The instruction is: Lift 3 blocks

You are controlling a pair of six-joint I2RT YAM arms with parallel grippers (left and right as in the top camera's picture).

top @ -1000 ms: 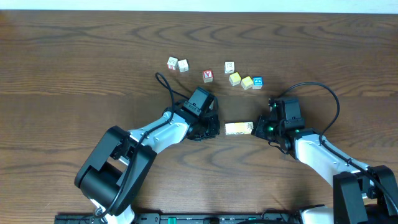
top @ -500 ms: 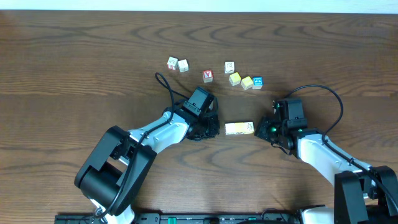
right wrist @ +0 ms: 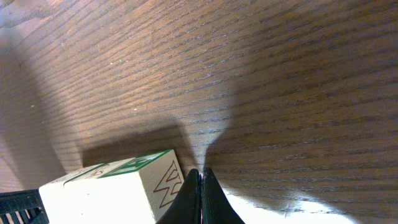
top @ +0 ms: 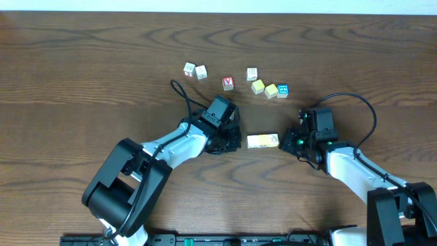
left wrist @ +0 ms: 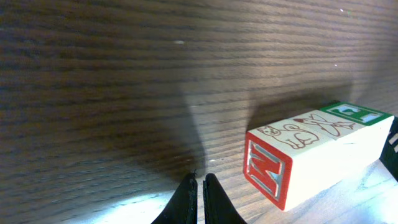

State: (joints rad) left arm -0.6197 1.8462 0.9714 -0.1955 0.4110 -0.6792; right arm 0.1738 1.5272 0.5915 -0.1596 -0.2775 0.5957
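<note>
Nothing's off the tabletop (top: 82,82) yet imo: the row of three blocks (top: 263,141) lies flat near the middle, end to end. The left tool (left wrist: 200,193) sits pinched shut just off the row's 9 o'clock end and the right tool (right wrist: 200,185) pinched shut by its 3 o'clock end, neither holding anything. So the squeeze and the whole lift look like they're left to do.

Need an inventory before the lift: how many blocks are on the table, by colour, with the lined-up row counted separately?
White cubes: 3
Yellow cubes: 2
Red-faced cube: 1
Blue-faced cube: 1
Cubes in the lined-up row: 3
Total: 10
</note>
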